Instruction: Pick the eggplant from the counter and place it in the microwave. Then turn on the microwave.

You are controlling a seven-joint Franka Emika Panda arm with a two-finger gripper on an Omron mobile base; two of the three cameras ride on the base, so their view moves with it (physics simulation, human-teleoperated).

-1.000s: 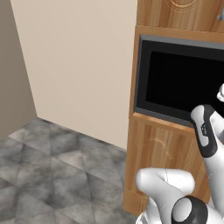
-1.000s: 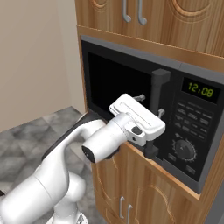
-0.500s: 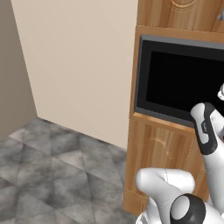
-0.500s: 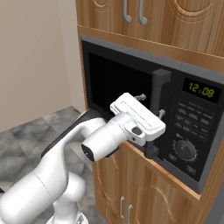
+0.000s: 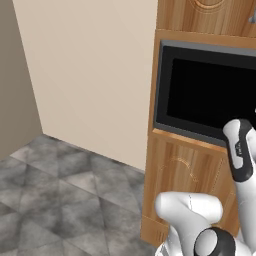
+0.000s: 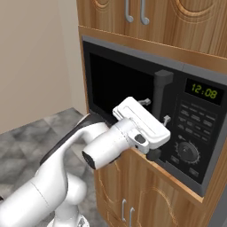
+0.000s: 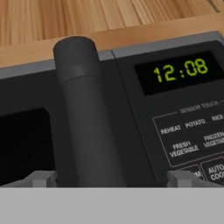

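White two-finger claw (image 6: 155,113) is sitting released, fingers (image 7: 41,178) straddling the vertical dark-grey bar handle (image 7: 85,113) left of the green clock display (image 7: 183,70). Handle is looking rigid and smooth on the dark-grey black-glass microwave (image 6: 177,119); I'd be gripping it mid-bar.

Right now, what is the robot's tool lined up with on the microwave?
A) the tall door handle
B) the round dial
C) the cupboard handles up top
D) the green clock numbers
A: in the hand view the tall door handle stands between the two fingertips, and the right base view shows the open tool right at that handle on the microwave.
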